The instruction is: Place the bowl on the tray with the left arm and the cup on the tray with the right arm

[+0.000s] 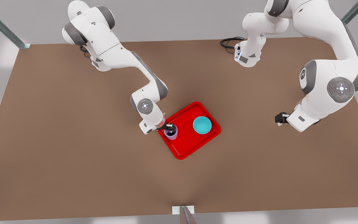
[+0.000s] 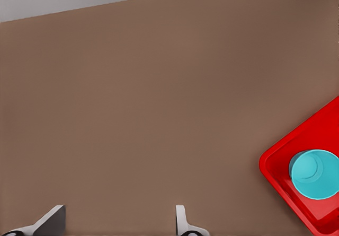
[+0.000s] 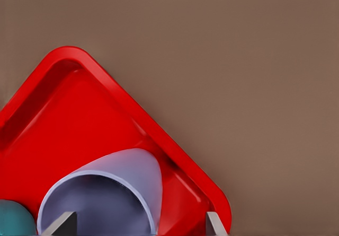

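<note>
1. Brown table (image 1: 73,155) fills the scene, with grey floor around it and a metal post at the near edge.
2. Right gripper (image 1: 170,127) sits at the cup (image 1: 171,132), on the front view's left side of the tray (image 1: 185,146). One finger (image 3: 62,224) is inside the cup and the other (image 3: 214,224) outside its wall, with a clear gap between them; whether they press the wall I cannot tell.
3. Cup stands upright on the tray, close to its left rim, mouth up.
4. Bowl (image 1: 202,125) rests on the tray's right part, apart from the cup, mouth up.
5. Tray lies turned at an angle near the table's middle.
6. Left gripper (image 1: 280,118) hangs over bare table well to the front view's right of the tray, this arm waiting. Its fingers (image 2: 183,223) are spread wide and hold nothing.
7. From the left wrist, a tray (image 2: 275,167) corner and the bowl (image 2: 316,174) show off to one side.
8. Black cable (image 1: 228,42) lies coiled at the far edge by the right-hand arm's base.
</note>
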